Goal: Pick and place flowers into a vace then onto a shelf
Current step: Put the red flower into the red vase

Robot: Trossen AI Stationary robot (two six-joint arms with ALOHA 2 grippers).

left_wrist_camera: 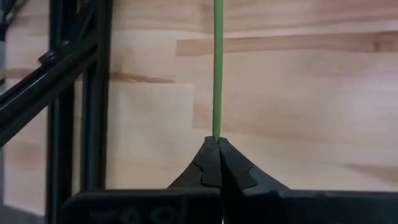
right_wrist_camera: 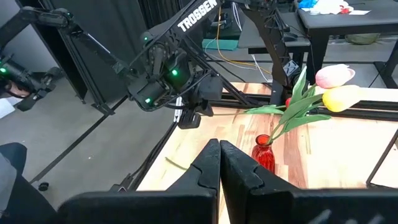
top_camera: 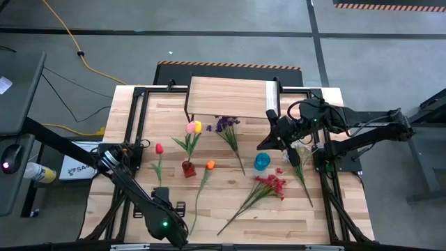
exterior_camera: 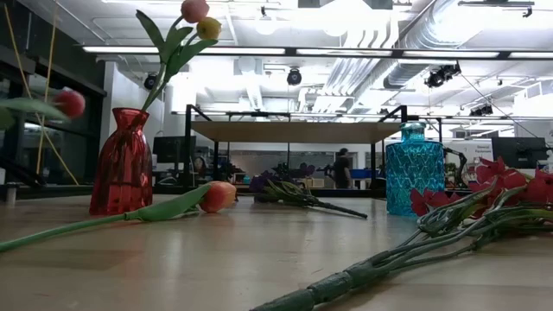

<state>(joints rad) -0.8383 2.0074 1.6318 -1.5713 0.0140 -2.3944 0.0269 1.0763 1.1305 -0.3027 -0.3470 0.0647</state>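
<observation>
Shelf (top_camera: 226,97) approach blocked: vases (red (top_camera: 188,169), blue (top_camera: 261,162)), stems.

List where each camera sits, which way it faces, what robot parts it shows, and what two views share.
High: overhead, straight down on table; both arms show.
Low: table height, level toward shelf; no arm shows.
Left wrist: behind shut left gripper, facing a green stem.
Right wrist: behind shut right gripper, facing the left arm.
Shared: red vase with pink and yellow tulips.

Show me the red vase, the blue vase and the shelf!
Red vase (exterior_camera: 123,164): low view, on its glass belly.
Blue vase (exterior_camera: 414,171): low view, middle of its patterned side.
Shelf (top_camera: 226,97): high view, bare middle of its wooden board.
</observation>
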